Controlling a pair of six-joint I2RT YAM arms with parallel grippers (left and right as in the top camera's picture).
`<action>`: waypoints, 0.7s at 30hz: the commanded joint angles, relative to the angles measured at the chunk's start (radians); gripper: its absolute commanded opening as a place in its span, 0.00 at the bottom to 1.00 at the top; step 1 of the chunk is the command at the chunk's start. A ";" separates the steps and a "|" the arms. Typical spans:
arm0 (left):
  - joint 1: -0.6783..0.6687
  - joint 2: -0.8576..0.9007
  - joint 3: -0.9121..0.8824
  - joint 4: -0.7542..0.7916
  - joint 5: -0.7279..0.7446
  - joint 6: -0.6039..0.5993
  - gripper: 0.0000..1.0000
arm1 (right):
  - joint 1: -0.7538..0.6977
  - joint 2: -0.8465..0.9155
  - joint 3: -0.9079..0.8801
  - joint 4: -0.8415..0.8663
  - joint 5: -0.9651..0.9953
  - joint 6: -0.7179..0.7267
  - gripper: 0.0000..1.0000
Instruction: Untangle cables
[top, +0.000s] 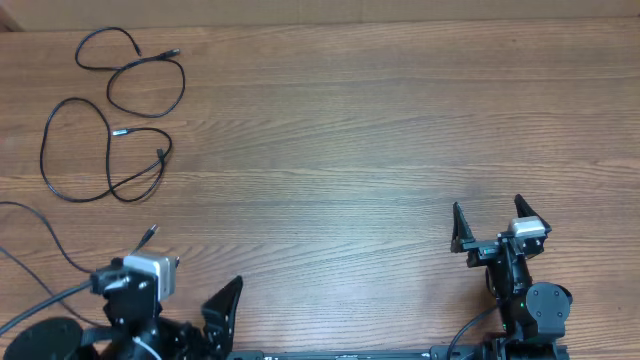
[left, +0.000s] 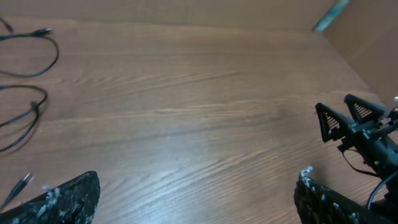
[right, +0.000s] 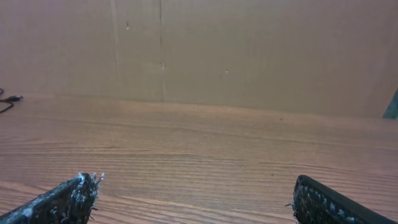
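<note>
Cables: three thin black cords lie at 9 to 11 o'clock on the table (top: 330, 150), all well apart from both arms' working ends except the nearest plug.
Far cord (top: 182, 85): at 11 o'clock, one open loop with a tail. It seems to touch no other cord.
Middle cord (top: 42, 155): at 10 o'clock, a wide loop that crosses over itself low down. Its small plug ends lie just beside the far cord's loop, apparently apart from it.
Near cord (top: 148, 236): at 8 o'clock, running off the left edge. Its plug tip lies near the left arm (top: 130, 290), and the rest is out of view.
Left jaws: apart, holding nothing, high over bare wood at 7 o'clock.
Right jaws: apart, empty, at 4 o'clock, far from every cord.
Done: as I judge it, the cords are already separated from one another.
Left: perhaps the middle cord's self-crossing. Whether the near cord is snarled beyond the edge, I cannot tell.
</note>
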 joint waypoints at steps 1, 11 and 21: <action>-0.004 -0.013 -0.061 0.061 0.065 0.020 1.00 | 0.006 -0.010 -0.010 0.006 0.000 -0.001 1.00; -0.034 -0.093 -0.375 0.392 0.081 0.027 1.00 | 0.006 -0.010 -0.010 0.005 0.000 -0.001 1.00; -0.061 -0.256 -0.768 0.863 0.103 0.026 1.00 | 0.006 -0.010 -0.010 0.005 0.000 -0.001 1.00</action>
